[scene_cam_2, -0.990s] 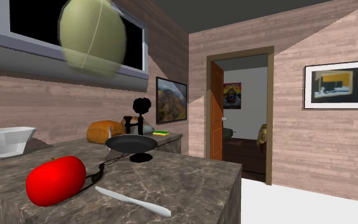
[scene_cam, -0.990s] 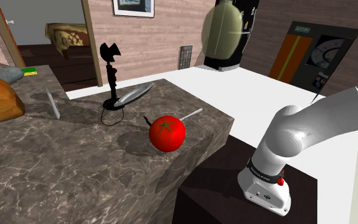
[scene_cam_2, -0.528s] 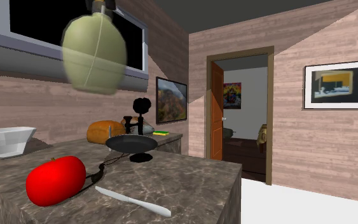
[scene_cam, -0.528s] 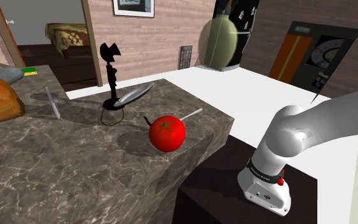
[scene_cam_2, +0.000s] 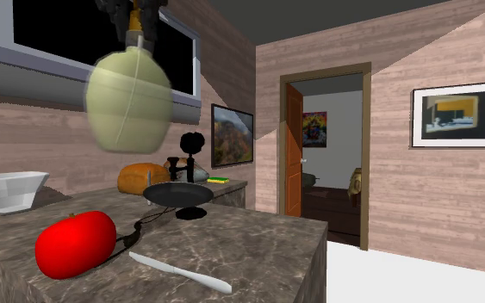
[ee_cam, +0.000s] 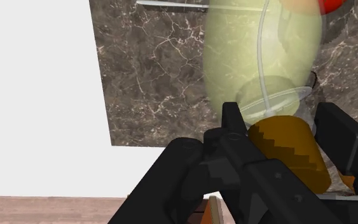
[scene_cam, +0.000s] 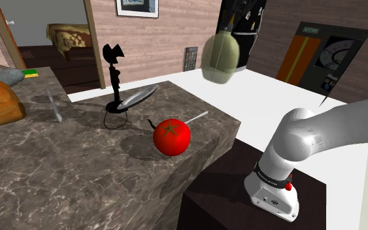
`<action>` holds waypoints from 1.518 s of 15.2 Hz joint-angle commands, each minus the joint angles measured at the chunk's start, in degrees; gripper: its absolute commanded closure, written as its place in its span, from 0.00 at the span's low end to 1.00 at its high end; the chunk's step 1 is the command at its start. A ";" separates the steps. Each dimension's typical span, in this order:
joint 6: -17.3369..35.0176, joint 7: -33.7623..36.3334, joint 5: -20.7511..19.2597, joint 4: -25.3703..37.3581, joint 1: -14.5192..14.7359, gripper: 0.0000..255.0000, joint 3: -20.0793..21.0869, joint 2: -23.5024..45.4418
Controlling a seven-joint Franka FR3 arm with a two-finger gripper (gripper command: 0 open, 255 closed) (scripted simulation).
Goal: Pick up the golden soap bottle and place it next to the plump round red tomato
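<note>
Marble, brown and white-veined, tops the counter in a room with plank-clad walls. High above it, the black gripper pinches the soap bottle by its amber cap. In the wrist view the two fingers press against opposite sides of that cap. The bottle hangs neck-up below the gripper, its pale yellow-green, see-through body in the air and touching nothing else.

Down on the counter lies the round red tomato, well apart from the bottle. A white knife lies near the tomato, towards the counter's edge. Farther back stands a black upright object with a thin cord trailing from its foot. A brown loaf and a white bowl rest towards the wall. Beyond the counter's edge, white floor spreads out, and an open doorway gives onto another room.
</note>
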 commanded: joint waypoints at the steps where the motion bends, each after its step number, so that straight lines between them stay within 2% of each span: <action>1: 1.28 -0.18 0.04 -2.45 0.03 1.00 -0.02 -1.21; 23: 14.57 -1.32 1.05 -25.79 0.47 1.00 0.77 -11.23</action>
